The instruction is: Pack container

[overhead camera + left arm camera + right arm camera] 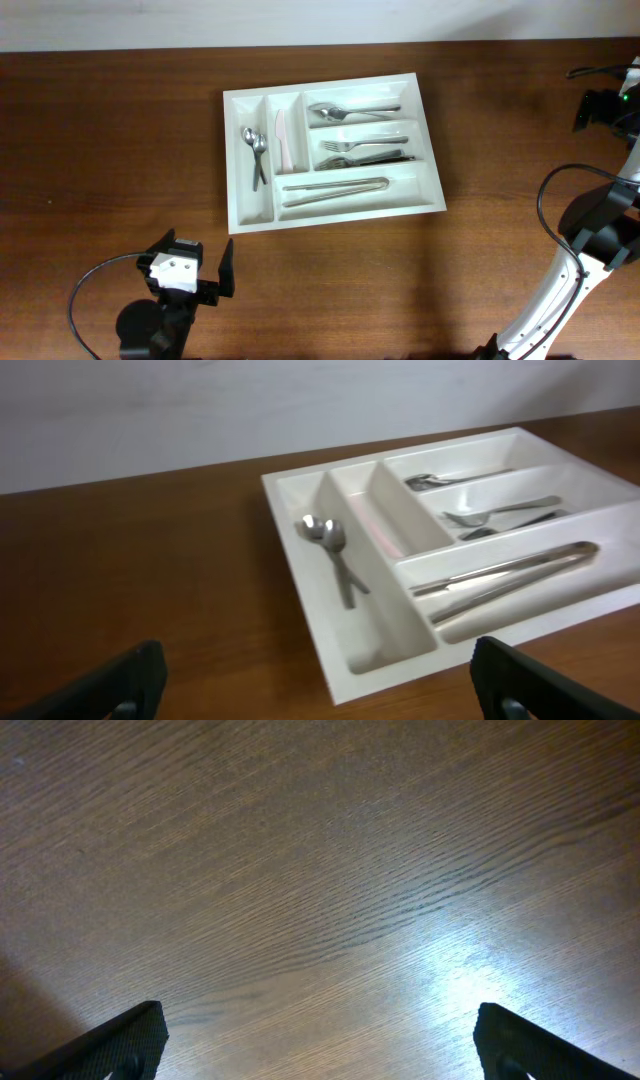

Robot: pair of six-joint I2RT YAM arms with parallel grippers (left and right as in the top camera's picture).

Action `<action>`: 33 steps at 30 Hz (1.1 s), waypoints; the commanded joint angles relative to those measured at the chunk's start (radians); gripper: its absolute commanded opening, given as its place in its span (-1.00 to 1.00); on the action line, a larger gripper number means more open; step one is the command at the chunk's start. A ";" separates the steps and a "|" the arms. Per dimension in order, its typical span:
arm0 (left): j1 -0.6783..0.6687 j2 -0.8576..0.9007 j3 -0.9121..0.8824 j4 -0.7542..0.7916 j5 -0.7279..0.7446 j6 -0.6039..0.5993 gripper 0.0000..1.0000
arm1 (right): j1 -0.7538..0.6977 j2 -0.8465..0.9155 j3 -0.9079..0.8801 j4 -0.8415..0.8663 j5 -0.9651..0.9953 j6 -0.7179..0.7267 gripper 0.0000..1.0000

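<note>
The container (340, 214) is a large white cutlery tray at the table's middle. Its narrow compartments hold teaspoons (256, 150) and a pale knife (283, 140). Its long ones hold spoons (350, 110), forks (360, 152) and tongs (335, 187). My left gripper (195, 257) is open and empty, on the near side of the tray's left corner. In the left wrist view its fingers (320, 685) frame the tray's near wall (400, 672), teaspoons (335, 550) and tongs (510, 568). My right gripper (592, 108) is far right, and in its wrist view it is open (320, 1045) over bare wood.
The brown wooden table (120, 150) extends on all sides of the tray. A pale wall strip runs along the far edge (300, 20). The right arm and its black cable (560, 200) stand at the right edge.
</note>
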 commanded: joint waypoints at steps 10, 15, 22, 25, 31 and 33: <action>0.026 -0.120 -0.163 0.249 -0.014 0.018 0.98 | 0.004 -0.004 -0.003 0.000 -0.005 0.009 0.97; 0.026 -0.120 -0.225 0.378 -0.019 0.018 0.98 | 0.004 -0.004 -0.003 0.000 -0.005 0.009 0.97; 0.026 -0.120 -0.260 0.335 -0.026 0.018 0.98 | 0.004 -0.004 -0.003 0.000 -0.005 0.009 0.97; 0.026 -0.120 -0.260 0.333 -0.030 0.018 0.98 | 0.004 -0.004 -0.003 0.000 -0.005 0.009 0.97; 0.026 -0.120 -0.260 0.329 -0.041 0.018 0.98 | 0.004 -0.004 -0.003 0.000 -0.005 0.009 0.97; 0.026 -0.120 -0.260 0.329 -0.053 0.018 0.98 | 0.004 -0.004 -0.003 0.000 -0.005 0.009 0.97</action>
